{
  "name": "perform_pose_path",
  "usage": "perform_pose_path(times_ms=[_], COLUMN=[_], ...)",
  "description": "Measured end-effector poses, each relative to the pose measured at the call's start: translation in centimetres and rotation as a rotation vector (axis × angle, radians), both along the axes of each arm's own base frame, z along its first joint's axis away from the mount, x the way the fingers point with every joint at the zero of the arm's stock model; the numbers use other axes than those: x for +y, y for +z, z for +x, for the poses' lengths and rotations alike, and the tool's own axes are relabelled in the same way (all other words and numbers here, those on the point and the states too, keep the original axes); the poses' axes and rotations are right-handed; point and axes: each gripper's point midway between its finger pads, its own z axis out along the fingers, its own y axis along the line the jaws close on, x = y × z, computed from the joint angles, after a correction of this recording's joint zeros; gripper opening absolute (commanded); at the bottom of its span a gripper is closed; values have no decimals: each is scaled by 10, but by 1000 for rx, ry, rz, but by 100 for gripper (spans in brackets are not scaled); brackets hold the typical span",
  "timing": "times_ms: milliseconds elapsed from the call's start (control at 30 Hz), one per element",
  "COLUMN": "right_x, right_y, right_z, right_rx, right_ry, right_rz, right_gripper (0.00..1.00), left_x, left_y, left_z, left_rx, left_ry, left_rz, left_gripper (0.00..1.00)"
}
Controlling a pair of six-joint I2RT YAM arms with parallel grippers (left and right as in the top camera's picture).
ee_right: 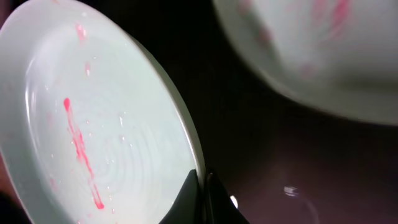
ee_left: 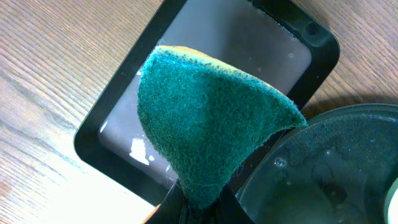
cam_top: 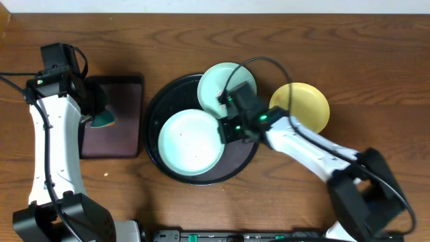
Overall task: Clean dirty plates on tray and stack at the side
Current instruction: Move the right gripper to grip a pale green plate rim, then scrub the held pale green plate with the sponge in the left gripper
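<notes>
Two mint plates (cam_top: 191, 141) sit inside the round black tray (cam_top: 153, 111); the yellow plate (cam_top: 306, 104) lies on the table (cam_top: 376, 54) just right of it. My right end effector (ee_right: 202, 193) is pinching the rim of one mint plate. My left end effector (ee_left: 199, 208) pinches the teal sponge (ee_left: 205, 118) above the rectangular tray (ee_left: 261, 37).

left end effector (ee_left: 198, 210): clamped | right end effector (ee_right: 203, 198): clamped

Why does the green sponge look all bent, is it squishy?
Probably squishy: the sponge folds into a cone where the left gripper pinches it. It is likely light, since one small pinch holds all of it. Its rough teal face should not slip easily.
</notes>
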Motion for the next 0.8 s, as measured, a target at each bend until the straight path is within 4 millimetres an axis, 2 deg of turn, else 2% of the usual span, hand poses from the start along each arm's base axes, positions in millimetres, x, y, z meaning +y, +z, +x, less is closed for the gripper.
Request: perform_pose_path(times_ms=[133,333,633,800], right_x=[8,5,1,-3], right_y=[-30,-39,-45,-45], right_z=[-15,-8,1,9], right_rx=[70,79,76,56], right_ry=[-3,-62,-157,-200], right_rz=[-45,-66,-90,-104], right_gripper=[0,1,1,1], left_x=[-1,-13,-73,-106], left_y=[-1,-2,-3,-7], left_z=[-3,-3,6,0], left_rx=[11,29,33,62], left_ry=[0,-32,-161,-206], left_rz=[-3,-8,-24,-43], left_gripper=[7,7,7,7])
